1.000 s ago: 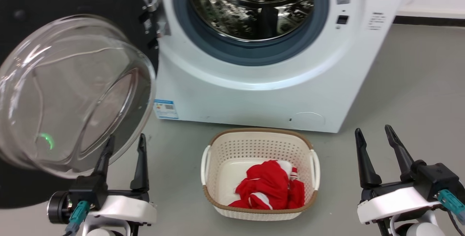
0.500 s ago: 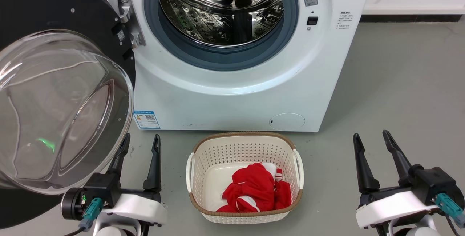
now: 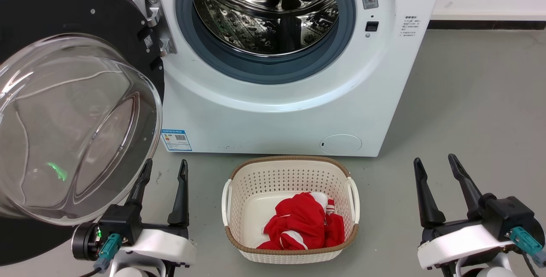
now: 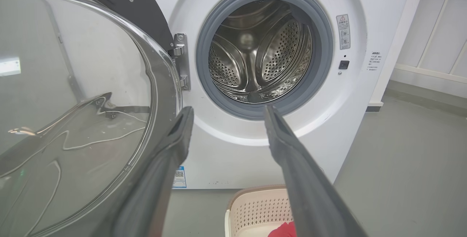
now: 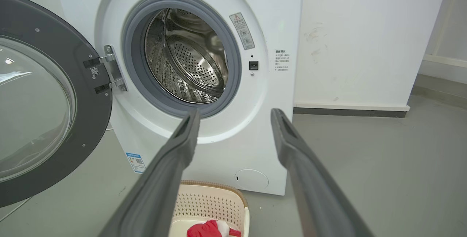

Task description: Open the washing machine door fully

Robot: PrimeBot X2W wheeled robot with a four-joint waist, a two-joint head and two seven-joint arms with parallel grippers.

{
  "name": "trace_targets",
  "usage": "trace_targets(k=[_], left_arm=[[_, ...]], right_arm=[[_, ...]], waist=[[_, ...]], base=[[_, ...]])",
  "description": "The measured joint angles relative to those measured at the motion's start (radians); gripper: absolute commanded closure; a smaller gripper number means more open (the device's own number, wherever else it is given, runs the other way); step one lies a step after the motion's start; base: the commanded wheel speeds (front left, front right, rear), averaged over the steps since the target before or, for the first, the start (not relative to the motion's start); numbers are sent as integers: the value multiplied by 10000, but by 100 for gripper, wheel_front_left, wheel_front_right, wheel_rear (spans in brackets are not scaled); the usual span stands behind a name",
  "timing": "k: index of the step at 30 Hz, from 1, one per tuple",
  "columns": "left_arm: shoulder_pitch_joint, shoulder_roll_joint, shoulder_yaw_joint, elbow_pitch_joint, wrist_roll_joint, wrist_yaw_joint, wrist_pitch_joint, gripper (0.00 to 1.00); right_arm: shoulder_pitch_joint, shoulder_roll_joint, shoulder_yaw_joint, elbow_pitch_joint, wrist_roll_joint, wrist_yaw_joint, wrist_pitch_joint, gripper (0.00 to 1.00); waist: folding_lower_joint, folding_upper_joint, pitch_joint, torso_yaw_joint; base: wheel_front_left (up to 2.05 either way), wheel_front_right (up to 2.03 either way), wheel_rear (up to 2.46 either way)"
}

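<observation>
Judging by the washing machine door (image 3: 64, 12), hanging wide beside the washing machine (image 3: 277, 115) on the robot's left, stood at the last step; had left gripper (image 3: 166, 162) and right gripper (image 3: 433, 158) spread, empty; needed perhaps one outward nudge.

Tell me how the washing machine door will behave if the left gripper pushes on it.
The door would likely stay stiff and swing about its metal hinge rather than flex. Its curved glass bowl looks slippery, so the left gripper may slide off. It probably feels heavy.
</observation>
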State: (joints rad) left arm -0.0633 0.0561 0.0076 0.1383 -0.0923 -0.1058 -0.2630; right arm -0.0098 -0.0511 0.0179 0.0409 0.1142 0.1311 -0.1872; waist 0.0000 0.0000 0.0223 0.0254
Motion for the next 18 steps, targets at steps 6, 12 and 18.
trace_targets(k=[6, 12, 18], left_arm=[[0, -12, 46, -12, 2, 0, 0, 0], [157, -54, 67, 368, -198, 2, 142, 100], [152, -54, 240, 497, -1425, 0, 497, 100]], right_arm=[[0, 0, 4, 0, 2, 0, 23, 0], [191, 0, 23, 282, 215, 0, 33, 100], [188, -29, 10, 397, 1528, 0, 221, 100]], waist=[[0, 0, 33, -40], [0, 0, 36, -50], [1, 0, 25, -59]], base=[[0, 0, 0], [0, 0, 0], [0, 0, 0]])
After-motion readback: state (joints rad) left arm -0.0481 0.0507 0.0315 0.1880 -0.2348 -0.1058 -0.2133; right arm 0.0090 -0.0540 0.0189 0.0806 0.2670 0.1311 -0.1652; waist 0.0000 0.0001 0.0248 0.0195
